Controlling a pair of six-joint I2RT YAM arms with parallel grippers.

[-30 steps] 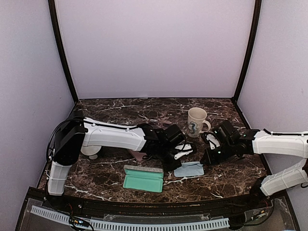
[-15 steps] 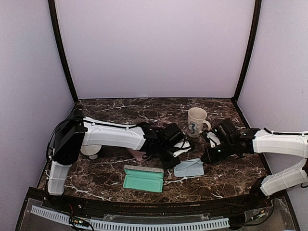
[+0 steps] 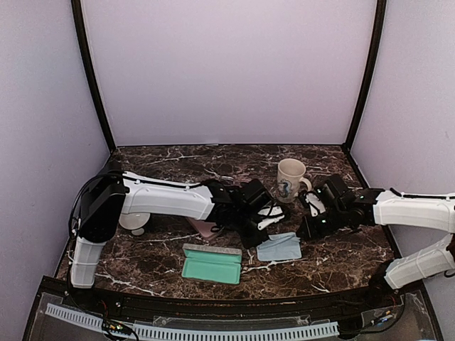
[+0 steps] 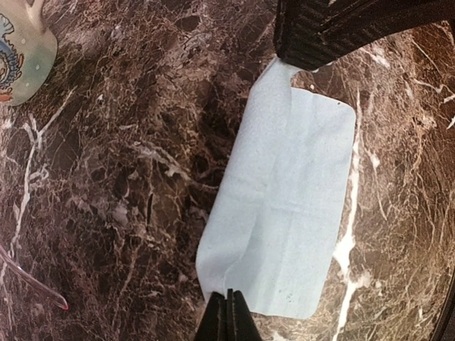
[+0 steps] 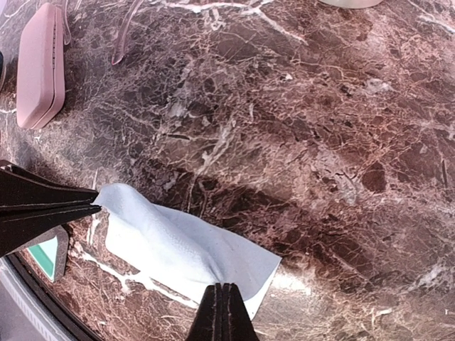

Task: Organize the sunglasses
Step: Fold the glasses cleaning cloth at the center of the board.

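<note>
A light blue cloth [image 3: 281, 249] lies on the marble table between my two grippers. My left gripper [image 4: 229, 304] is shut on the cloth's [image 4: 291, 206] near edge. My right gripper [image 5: 224, 297] is shut on the opposite edge of the cloth [image 5: 178, 249]. In the top view the left gripper [image 3: 259, 240] and right gripper [image 3: 300, 238] flank it. Of the sunglasses only thin translucent pink arms [image 5: 124, 35] show, near the pink case, plus a pink arm tip [image 4: 35, 288]. The rest of them is hidden under my left arm.
An open green case [image 3: 211, 264] lies near the front, left of the cloth. A closed pink case [image 5: 39, 67] lies behind it, partly under my left arm. A cream mug [image 3: 290, 180] with a blue design stands behind the grippers.
My left gripper has drifted slightly left and away, and the cloth has shifted a little with it. The right arm has barely moved.
</note>
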